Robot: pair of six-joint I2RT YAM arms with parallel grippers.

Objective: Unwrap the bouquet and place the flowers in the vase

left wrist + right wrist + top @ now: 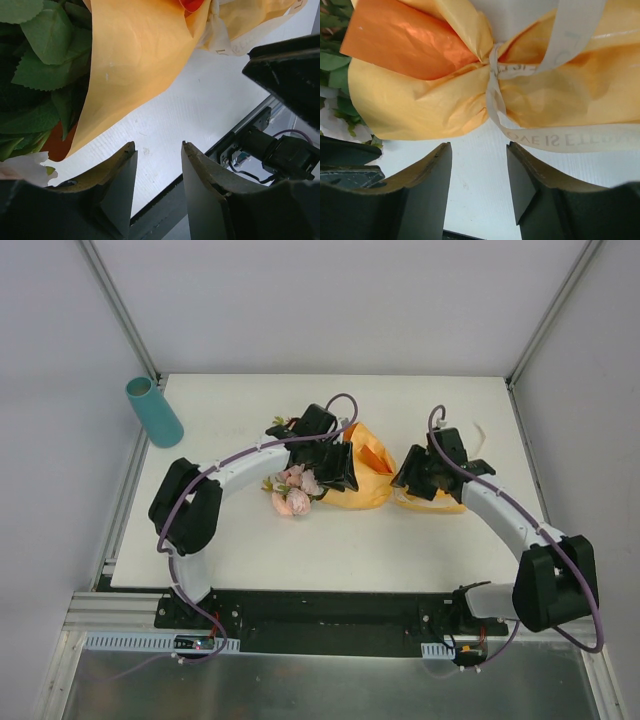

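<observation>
The bouquet [362, 488] is seen lying on its side near the middle of the counter [230, 540]. Its long axis runs left to right: the flowers [292, 492] point left, and the gathered tail of the orange paper [410, 105] points right. The vase [153, 410] is found at the far left corner, well apart from the bouquet.

The left gripper [159, 167] is held over the wrap just behind the flower heads, and the right gripper [479, 175] over the tied neck. Both are partly open and nothing is gripped by either. Bare counter is seen between each pair of fingers.

In the left wrist view, the paper's edge and green leaves [35, 60] are shown just beyond the fingertips, untouched. Only in the right wrist view can the cream ribbon [570, 35] be made out clearly. It is knotted round the pinched paper, with a lettered tail lying across the counter. The vase is shown by the top view alone.
</observation>
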